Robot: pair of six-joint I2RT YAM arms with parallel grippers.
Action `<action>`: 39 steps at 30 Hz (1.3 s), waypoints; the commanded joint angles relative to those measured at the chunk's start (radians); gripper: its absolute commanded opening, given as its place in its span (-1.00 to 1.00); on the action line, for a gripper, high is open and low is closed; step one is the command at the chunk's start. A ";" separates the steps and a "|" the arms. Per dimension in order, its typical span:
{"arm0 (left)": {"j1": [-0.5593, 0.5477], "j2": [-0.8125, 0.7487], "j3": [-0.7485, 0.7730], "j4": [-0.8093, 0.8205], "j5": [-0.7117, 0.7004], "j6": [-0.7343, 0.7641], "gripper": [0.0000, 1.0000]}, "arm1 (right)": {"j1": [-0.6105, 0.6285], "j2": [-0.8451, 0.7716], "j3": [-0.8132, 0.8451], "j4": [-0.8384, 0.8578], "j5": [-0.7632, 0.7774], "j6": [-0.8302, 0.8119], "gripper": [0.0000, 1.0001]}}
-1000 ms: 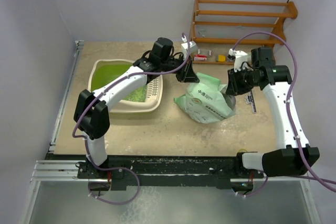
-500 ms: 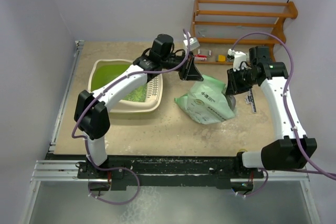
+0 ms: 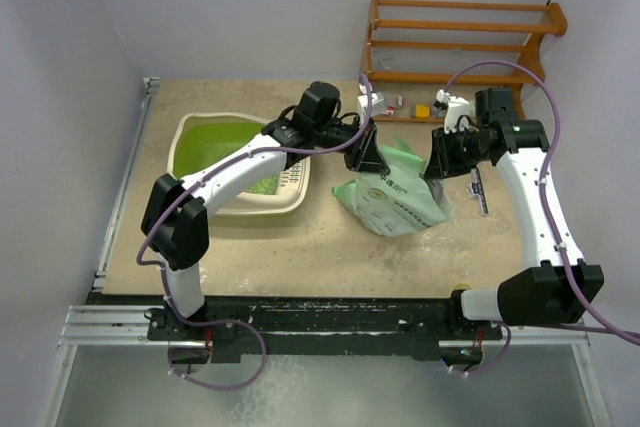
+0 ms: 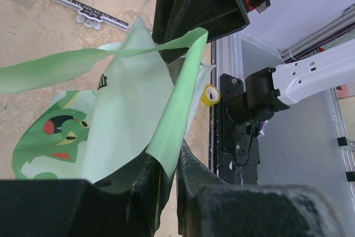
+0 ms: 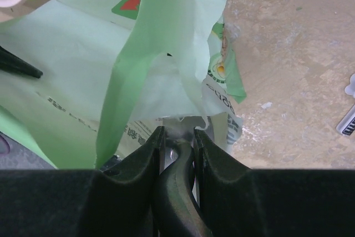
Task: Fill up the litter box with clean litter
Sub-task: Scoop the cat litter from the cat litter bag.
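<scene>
The litter box is a cream tray with a lime-green inside, at the left. Some green litter lies by its slotted rim. A pale green printed bag lies on the table to its right. My left gripper is at the bag's upper left and shut on the bag's edge, which sits between its jaws in the left wrist view. My right gripper is at the bag's upper right, shut on the dark handle of a scoop in the bag's mouth. The bag fills much of the right wrist view.
A wooden rack stands at the back right with small items at its foot. A black and white strip lies right of the bag. Walls close in the left and right sides.
My left gripper has moved toward the front, closer over the bag's top. The bag's top edge has shifted with it. My right gripper has hardly moved.
</scene>
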 commanded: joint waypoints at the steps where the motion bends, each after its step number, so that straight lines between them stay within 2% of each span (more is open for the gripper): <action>1: -0.023 -0.017 0.007 0.049 0.008 0.010 -0.77 | -0.004 -0.011 0.072 -0.003 -0.037 0.023 -1.00; 6: -0.023 -0.013 0.007 0.061 -0.008 0.007 -0.79 | -0.004 -0.017 0.096 -0.078 -0.037 -0.024 -0.74; 23: -0.024 -0.006 0.016 0.092 -0.022 -0.011 -0.79 | -0.005 -0.049 -0.063 -0.054 0.010 -0.051 -0.35; 28: -0.025 -0.006 0.008 0.091 -0.022 -0.012 -0.79 | -0.005 -0.044 -0.067 -0.048 0.011 -0.046 -0.38; 31: -0.025 -0.007 0.005 0.089 -0.022 -0.011 -0.79 | -0.005 -0.044 -0.057 -0.063 0.010 -0.050 -0.51; 36: -0.025 -0.005 0.000 0.090 -0.021 -0.010 -0.79 | -0.005 -0.061 -0.033 -0.087 0.025 -0.058 -0.51; 38: -0.025 -0.004 0.001 0.092 -0.021 -0.011 -0.79 | -0.005 -0.067 -0.024 -0.100 0.040 -0.063 -0.63; 39: -0.025 -0.002 0.002 0.093 -0.020 -0.012 -0.79 | -0.005 -0.069 -0.022 -0.110 0.049 -0.069 -0.79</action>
